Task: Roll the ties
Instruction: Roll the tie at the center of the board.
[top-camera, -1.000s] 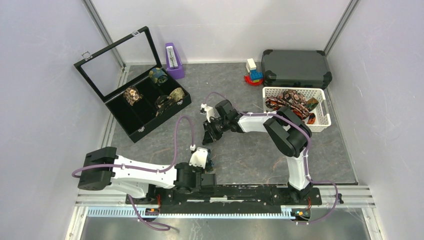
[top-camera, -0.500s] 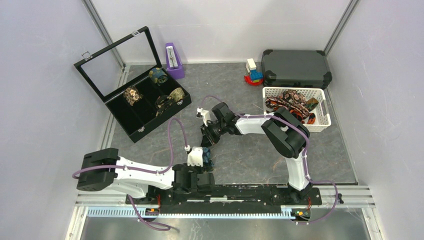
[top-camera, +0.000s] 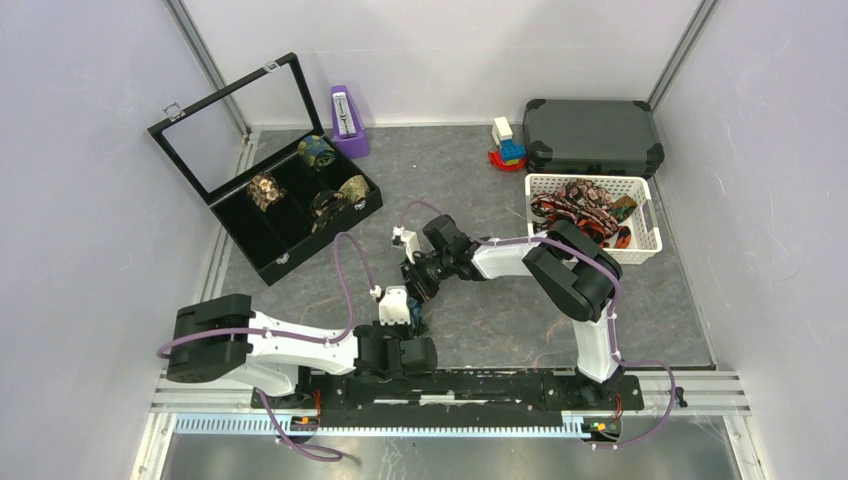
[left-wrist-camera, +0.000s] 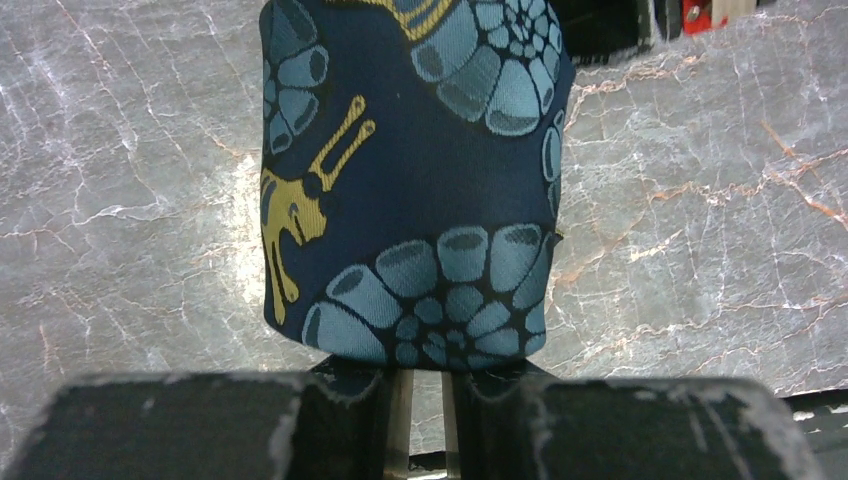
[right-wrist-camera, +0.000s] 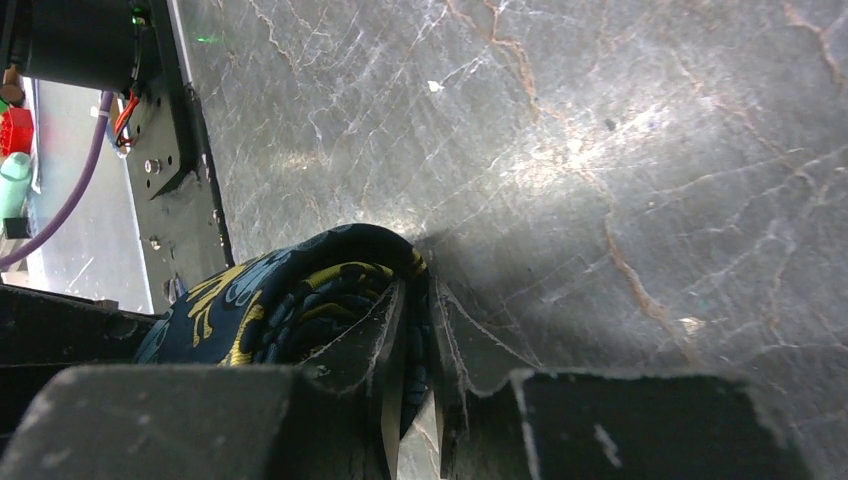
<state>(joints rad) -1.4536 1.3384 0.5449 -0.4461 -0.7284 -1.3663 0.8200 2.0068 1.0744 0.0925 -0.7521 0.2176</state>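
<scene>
A dark navy tie (left-wrist-camera: 410, 180) with blue and gold paisley is partly coiled and fills the left wrist view. My left gripper (left-wrist-camera: 420, 400) is shut on its lower edge, with the fingers (left-wrist-camera: 490, 420) close together under the roll. In the right wrist view the coil (right-wrist-camera: 280, 300) lies left of my right gripper (right-wrist-camera: 415, 330), which pinches a layer of the fabric between its jaws. From above, both grippers meet at the tie (top-camera: 416, 322) just ahead of the arm bases, with the right gripper (top-camera: 421, 285) behind the left gripper (top-camera: 408, 322).
An open black display case (top-camera: 270, 258) at the back left holds several rolled ties (top-camera: 266, 190). A white basket (top-camera: 640, 248) at the right holds loose ties (top-camera: 578, 203). A purple metronome (top-camera: 347, 120), toy blocks (top-camera: 506, 145) and a dark hard case (top-camera: 592, 135) stand at the back.
My right gripper has come nearer, toward the left gripper. The left gripper has shifted slightly toward the back with the tie, and the two now sit close together.
</scene>
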